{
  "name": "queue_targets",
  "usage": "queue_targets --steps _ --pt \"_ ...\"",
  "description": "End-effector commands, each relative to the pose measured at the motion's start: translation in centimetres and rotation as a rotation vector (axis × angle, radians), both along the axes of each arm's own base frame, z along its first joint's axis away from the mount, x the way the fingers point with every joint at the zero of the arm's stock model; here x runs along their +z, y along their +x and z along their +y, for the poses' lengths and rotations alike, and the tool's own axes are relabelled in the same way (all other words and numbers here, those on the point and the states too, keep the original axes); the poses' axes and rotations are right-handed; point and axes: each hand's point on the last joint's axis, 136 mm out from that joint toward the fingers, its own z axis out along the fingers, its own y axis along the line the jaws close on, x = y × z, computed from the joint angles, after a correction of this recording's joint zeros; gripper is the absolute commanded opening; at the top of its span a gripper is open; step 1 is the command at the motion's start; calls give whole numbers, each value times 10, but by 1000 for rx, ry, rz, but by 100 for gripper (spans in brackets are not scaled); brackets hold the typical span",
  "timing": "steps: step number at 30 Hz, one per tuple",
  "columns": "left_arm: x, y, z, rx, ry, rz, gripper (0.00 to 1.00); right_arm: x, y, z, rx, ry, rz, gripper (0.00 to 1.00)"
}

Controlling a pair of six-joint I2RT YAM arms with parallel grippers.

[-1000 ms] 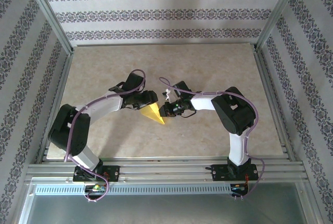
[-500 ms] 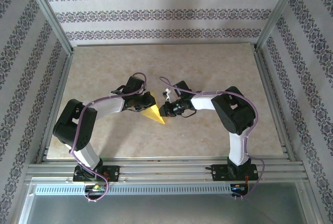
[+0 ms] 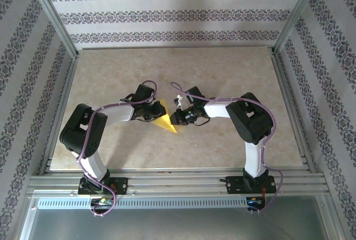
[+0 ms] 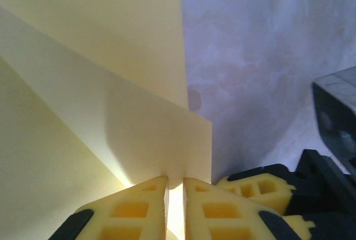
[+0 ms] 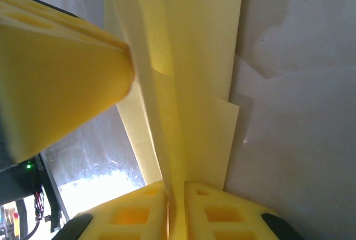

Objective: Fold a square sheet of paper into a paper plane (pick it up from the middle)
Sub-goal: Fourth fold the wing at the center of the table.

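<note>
- Broadly, the paper (image 3: 164,122) was between the two arms, around the middle of the surface (image 3: 222,78). Any drift of the arms could have dragged its near tip across the surface and bent it. Whether that tip touched could not be told.
- The paper was pinched by the right end effector only. The likeliest fault was therefore a tear or a skewed crease, caused by the left arm coming down out of line.
- The right end effector (image 5: 176,191) was clamped on several stacked layers. Uneven pressure there could have let the layers shear and spoiled their alignment.
- The left end effector (image 4: 176,187) was coming down over the paper, not clamped on it, so a light push could have shifted the sheet.
- The two end effectors stood just beside each other, and a small misjudged move could have knocked them together and jolted the fold.
- The paper itself looked thin, plain yellow and partly folded. From above it read as a narrow triangle with a sharp tip pointing toward the near edge.
- Close up, it showed overlapping flaps with straight creases.
- It also had a small stepped corner where one layer ended short of the next.
</note>
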Motion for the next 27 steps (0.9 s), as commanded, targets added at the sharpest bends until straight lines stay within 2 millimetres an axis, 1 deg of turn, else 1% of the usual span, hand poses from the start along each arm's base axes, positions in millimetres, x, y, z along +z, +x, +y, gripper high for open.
queue_targets --steps 1,9,13,20,27 --pt "4 9 -5 -7 -30 -24 17 -36 -10 -10 -16 -83 65 20" --pt "1 10 -8 -19 -42 -20 18 -36 -11 -10 -16 -82 69 21" --pt "4 12 -11 -32 -50 -31 18 -36 -11 -10 -18 -80 72 21" --pt "4 14 -13 -42 -52 -34 19 -38 -11 -10 -20 -81 77 22" --pt "0 14 -14 -47 -53 -24 20 -38 -11 -11 -23 -83 78 21"
